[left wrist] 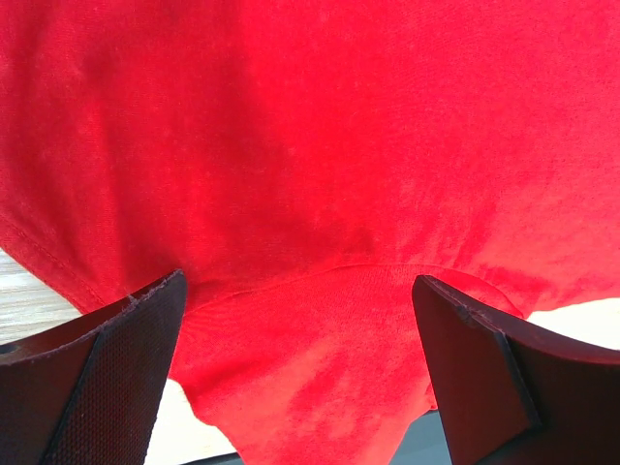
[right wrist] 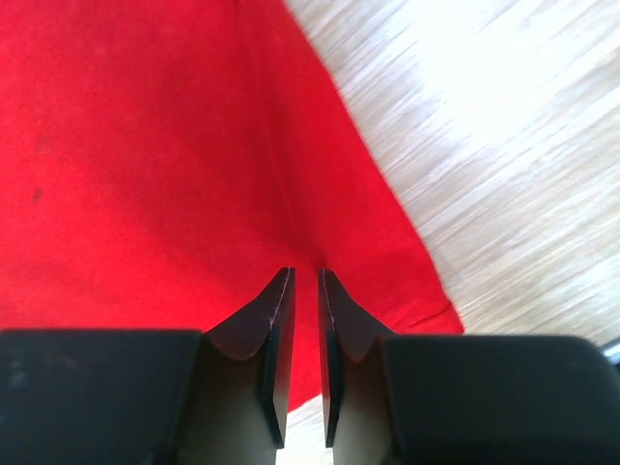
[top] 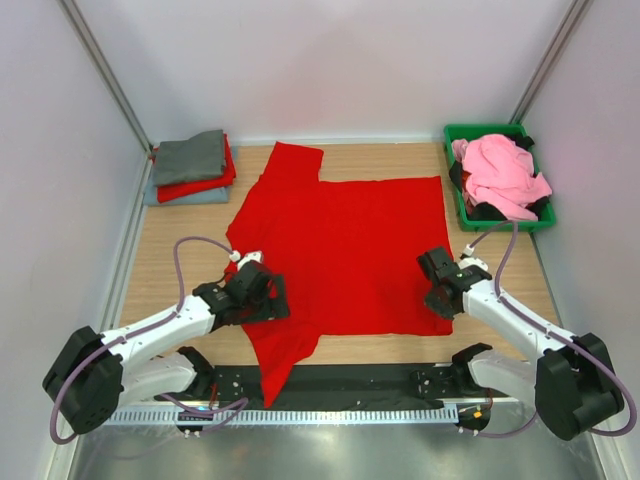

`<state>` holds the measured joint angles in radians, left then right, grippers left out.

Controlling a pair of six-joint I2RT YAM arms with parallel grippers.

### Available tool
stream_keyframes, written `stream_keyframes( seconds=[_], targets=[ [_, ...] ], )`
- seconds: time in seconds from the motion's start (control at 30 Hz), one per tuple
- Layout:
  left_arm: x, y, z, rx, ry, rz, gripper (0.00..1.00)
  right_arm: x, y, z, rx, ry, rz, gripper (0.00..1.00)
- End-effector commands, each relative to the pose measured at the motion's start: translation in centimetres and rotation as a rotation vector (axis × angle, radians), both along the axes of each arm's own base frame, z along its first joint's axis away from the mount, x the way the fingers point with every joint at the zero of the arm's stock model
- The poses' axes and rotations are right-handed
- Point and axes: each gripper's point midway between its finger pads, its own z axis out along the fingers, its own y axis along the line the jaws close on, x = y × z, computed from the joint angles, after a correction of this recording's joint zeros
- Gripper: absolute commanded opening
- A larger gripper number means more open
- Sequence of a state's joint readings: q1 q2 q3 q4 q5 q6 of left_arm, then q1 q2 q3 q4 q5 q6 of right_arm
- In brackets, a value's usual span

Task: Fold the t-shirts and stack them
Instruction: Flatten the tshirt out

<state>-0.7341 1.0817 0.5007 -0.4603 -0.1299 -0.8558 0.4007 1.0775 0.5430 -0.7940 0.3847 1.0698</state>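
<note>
While the left gripper (left wrist: 300,291) is hovering wide open over the collar (left wrist: 329,329), the right gripper (right wrist: 306,276) is above the red shirt (top: 350,250) at its hem, jaws nearly together. The shirt is lying flat on the table (top: 180,225), collar pointing left, long axis running left-right.

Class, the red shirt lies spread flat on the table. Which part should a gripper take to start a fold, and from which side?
Take the near right hem corner of the shirt, coming from the right over the bare table. The cloth lies flat, so only an edge can be pinched, and that corner sits clear of other things.
</note>
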Motion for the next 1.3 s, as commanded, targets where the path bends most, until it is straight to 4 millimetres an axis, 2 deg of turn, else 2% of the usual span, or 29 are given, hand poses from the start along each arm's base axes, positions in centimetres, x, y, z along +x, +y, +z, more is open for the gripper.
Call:
stream_keyframes(
  seconds=[0.0, 0.13, 0.3, 0.4, 0.53, 0.8, 1.0, 1.07, 1.17, 1.27],
  targets=[
    [1.6, -1.1, 1.7, -0.044, -0.068, -0.008, 1.0, 1.5, 1.4, 1.2, 0.059, -0.051, 0.046, 0.22],
    [1.5, -1.0, 1.5, -0.041, -0.065, -0.006, 1.0, 2.3, 2.7, 1.5, 0.11, -0.063, 0.077, 0.23],
    [1.4, -0.9, 1.4, -0.04, -0.062, -0.007, 1.0, 1.9, 2.6, 0.1, 0.108, -0.032, 0.074, 0.22],
    [1.3, -0.8, 1.4, -0.034, -0.062, -0.008, 1.0, 1.3, 1.8, -0.7, 0.065, 0.001, 0.061, 0.22],
    [1.3, -0.6, 1.4, -0.029, -0.062, -0.004, 1.0, 0.5, 0.2, -0.8, -0.01, 0.022, 0.018, 0.22],
    [1.3, -0.5, 1.5, -0.021, -0.059, -0.003, 1.0, -0.1, -2.5, 1.0, -0.053, -0.034, -0.138, 0.24],
    [1.3, -0.4, 1.8, -0.01, -0.061, -0.01, 1.0, -0.1, -6.3, 2.7, -0.073, -0.081, -0.315, 0.35],
    [1.3, -0.3, 1.8, -0.007, -0.063, -0.007, 1.0, -0.2, -7.3, 3.0, -0.046, -0.105, -0.382, 0.35],
    [1.5, -0.3, 1.8, -0.005, -0.063, -0.009, 1.0, 0.8, -7.7, 4.3, -0.004, -0.163, -0.431, 0.35],
    [1.5, -0.4, 2.1, -0.005, -0.062, -0.013, 1.0, 2.2, -7.7, 6.5, 0.007, -0.221, -0.424, 0.41]
  ],
)
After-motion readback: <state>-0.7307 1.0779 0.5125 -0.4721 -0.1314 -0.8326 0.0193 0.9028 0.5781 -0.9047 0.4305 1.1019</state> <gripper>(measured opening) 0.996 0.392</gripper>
